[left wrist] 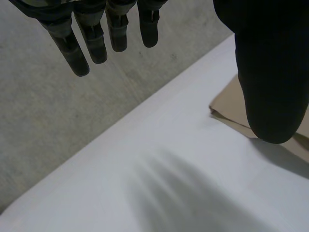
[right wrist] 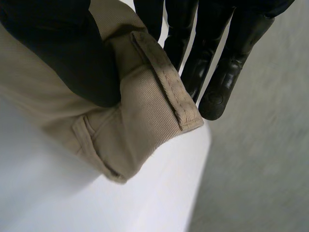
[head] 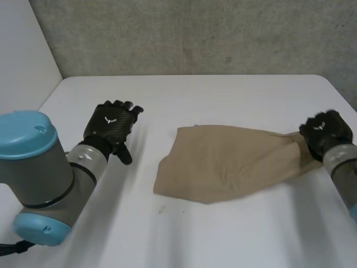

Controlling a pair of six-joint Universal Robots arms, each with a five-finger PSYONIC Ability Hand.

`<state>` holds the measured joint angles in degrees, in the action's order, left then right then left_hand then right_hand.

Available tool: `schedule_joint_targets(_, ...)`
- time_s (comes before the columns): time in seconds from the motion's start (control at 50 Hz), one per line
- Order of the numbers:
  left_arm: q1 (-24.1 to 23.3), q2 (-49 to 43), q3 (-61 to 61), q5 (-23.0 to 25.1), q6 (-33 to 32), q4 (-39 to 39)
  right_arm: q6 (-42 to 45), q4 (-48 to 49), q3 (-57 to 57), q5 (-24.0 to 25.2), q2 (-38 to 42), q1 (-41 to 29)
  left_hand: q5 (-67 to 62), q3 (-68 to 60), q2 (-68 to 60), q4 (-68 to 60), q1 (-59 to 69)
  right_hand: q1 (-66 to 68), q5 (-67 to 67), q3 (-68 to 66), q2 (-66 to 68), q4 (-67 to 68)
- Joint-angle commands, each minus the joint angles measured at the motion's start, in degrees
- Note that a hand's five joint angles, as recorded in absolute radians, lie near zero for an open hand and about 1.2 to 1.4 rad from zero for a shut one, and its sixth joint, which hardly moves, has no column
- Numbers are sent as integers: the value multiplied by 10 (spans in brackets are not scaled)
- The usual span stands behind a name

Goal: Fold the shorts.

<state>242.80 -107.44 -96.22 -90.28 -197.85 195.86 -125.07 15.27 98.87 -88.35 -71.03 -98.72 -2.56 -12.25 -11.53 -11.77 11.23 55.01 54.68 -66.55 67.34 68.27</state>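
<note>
- White table (head: pixel 223 95) with a smooth top and a rounded far right corner
- Tan shorts (head: pixel 223 162) lie rumpled on it, right of its middle, one end stretched out toward the table's right edge

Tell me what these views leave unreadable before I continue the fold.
Head view: the right robot hand covers the end of the shorts it grips.
Left wrist view: the thumb of the left robot hand and the picture edge hide most of the shorts.
Right wrist view: the shorts beyond the pinched end are cut off.
</note>
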Motion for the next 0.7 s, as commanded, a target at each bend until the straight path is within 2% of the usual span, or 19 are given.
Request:
schedule_joint_targets(0.02, 0, 16, 11, -1, 1, 2, 45, 4, -94, 4, 24, -191, 20, 17, 10, 12, -7, 250, 153, -134, 127, 117)
schedule_joint_targets(0.08, -3, 17, 23, -2, 4, 6, 46, 7, -111, 20, 51, -236, 20, 17, 10, 12, -7, 250, 153, -134, 127, 117)
schedule_joint_targets(0.16, -6, 16, 45, -2, 6, 8, 48, 8, -112, 82, 81, -294, 22, 19, 11, 14, -9, 250, 153, -134, 127, 117)
schedule_joint_targets(0.18, -7, 14, 55, -2, 7, 8, 46, 8, -106, 116, 88, -306, 22, 19, 11, 14, -9, 211, 114, -95, 87, 78)
schedule_joint_targets(0.24, -10, 9, 74, -2, 7, 8, 41, 8, -100, 143, 94, -306, 20, 17, 10, 12, -7, -159, -255, 274, -282, -291)
schedule_joint_targets(0.26, -15, 4, 87, -2, 6, 8, 35, 8, -94, 150, 92, -305, 20, 17, 10, 12, -7, -415, -511, 530, -538, -547)
schedule_joint_targets(0.28, -16, 0, 92, -2, 6, 9, 28, 8, -92, 149, 89, -304, 22, 19, 11, 14, -8, -450, -547, 566, -573, -583)
schedule_joint_targets(0.32, -22, -14, 105, -2, 6, 9, 2, 8, -94, 143, 85, -302, 20, 17, 10, 12, -7, -450, -547, 566, -573, -583)
schedule_joint_targets(0.38, -36, -41, 136, -1, 11, 10, -107, 10, -104, 119, 70, -273, 18, 15, 8, 11, -5, -450, -547, 566, -573, -583)
schedule_joint_targets(0.4, -38, -46, 141, -2, 13, 10, -184, 10, -111, 109, 50, -240, 18, 15, 8, 11, -5, -450, -547, 566, -573, -583)
schedule_joint_targets(0.46, -47, -69, 168, -1, 32, 10, -309, 11, -119, 103, 17, -195, 12, 9, 1, 4, 2, -450, -547, 566, -573, -583)
schedule_joint_targets(0.48, -51, -75, 174, 0, 38, 10, -384, 8, -122, 103, 2, -174, 12, 9, 1, 4, 2, -450, -547, 566, -573, -583)
schedule_joint_targets(0.56, -76, -103, 201, 12, 72, 10, -503, -15, -144, 103, 11, -149, 2, -2, -9, -6, 12, -450, -547, 566, -573, -583)
schedule_joint_targets(0.7, -115, -159, 234, 45, 111, 12, -525, -111, -192, 79, 67, -139, -19, -22, -29, -26, 32, -450, -547, 566, -573, -583)
